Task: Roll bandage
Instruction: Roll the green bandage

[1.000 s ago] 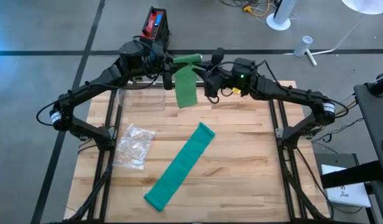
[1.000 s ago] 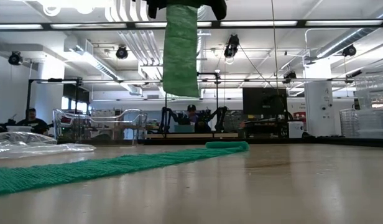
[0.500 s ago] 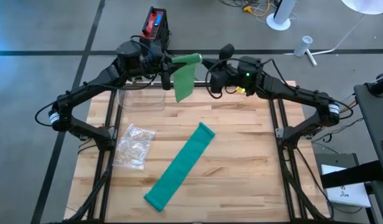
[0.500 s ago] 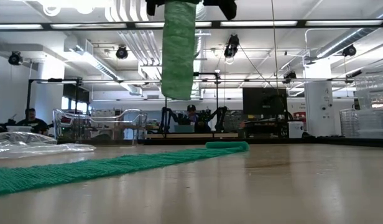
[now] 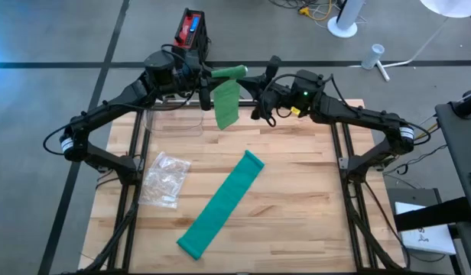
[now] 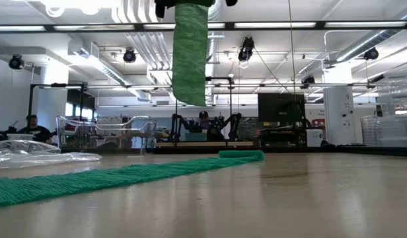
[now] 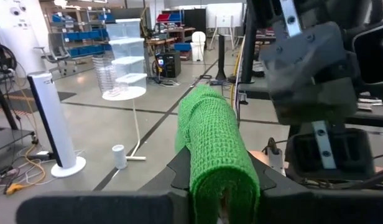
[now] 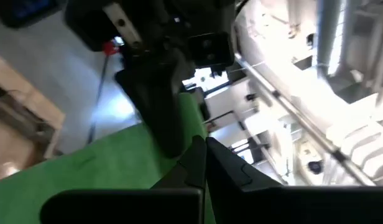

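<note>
Wooden table (image 5: 297,191): flat bandage (image 5: 222,203) lay mid-table beside a bag (image 5: 166,178). Above the far edge, left hand (image 5: 207,82) gripped a hanging bandage strip (image 5: 226,103); right hand (image 5: 260,84) fully closed beside it.

Non-task items we are logging: a crumpled clear plastic bag (image 5: 166,178) is lying on the wooden table (image 5: 297,198), toward its left side; a clear plastic container (image 5: 173,121) is sitting near the far left edge. On the floor beyond the table we are seeing a red and black device (image 5: 191,29), a white round stand base (image 5: 343,28) and a small white cup (image 5: 377,51). In the low view, a seated person (image 6: 32,123) is showing far off.
</note>
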